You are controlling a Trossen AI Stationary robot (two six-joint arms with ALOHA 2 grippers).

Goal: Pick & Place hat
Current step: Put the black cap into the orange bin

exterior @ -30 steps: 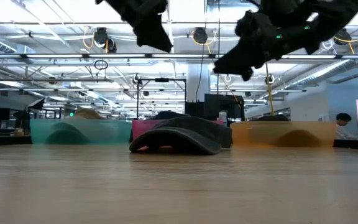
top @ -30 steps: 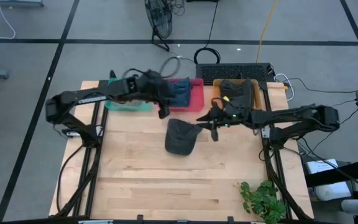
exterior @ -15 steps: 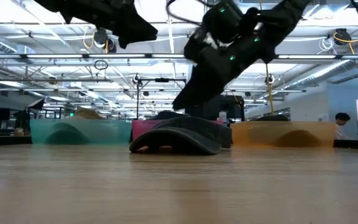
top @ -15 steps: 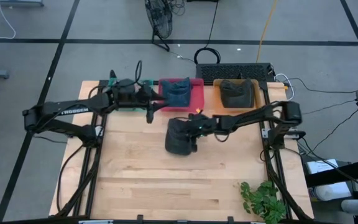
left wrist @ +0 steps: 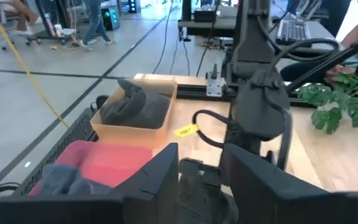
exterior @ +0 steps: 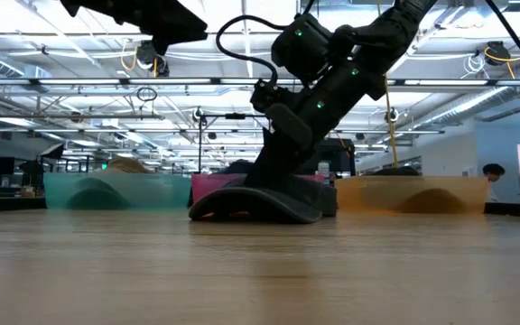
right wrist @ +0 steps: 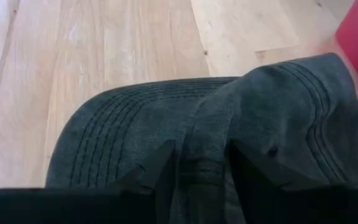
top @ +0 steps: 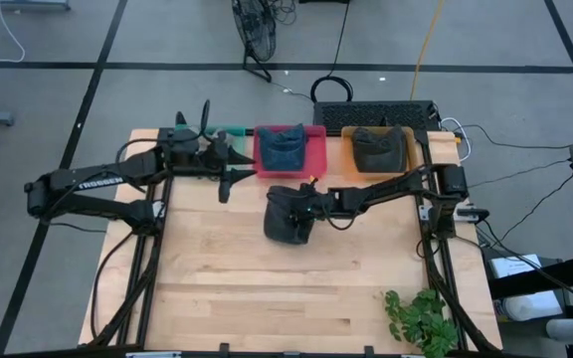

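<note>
At mid-table I see the right gripper (right wrist: 199, 171) down on the dark cap (top: 288, 215), fingers spread astride a crown fold — its wrist view shows this, nothing clamped. Left gripper (top: 225, 179) hangs open and empty beside the pink bin (top: 315, 151); bare wood (top: 267, 288) lies toward the near edge.

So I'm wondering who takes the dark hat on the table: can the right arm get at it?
Probably yes: the right gripper is open right at the hat, nothing between.

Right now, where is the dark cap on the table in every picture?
High view: the dark cap lies mid-table, below the pink bin.
Low view: cap at centre, in front of the pink bin.
Left wrist view: cap between the pincer's fingers, low.
Right wrist view: cap fills the frame.
Shared landmark: the pink bin.
</note>
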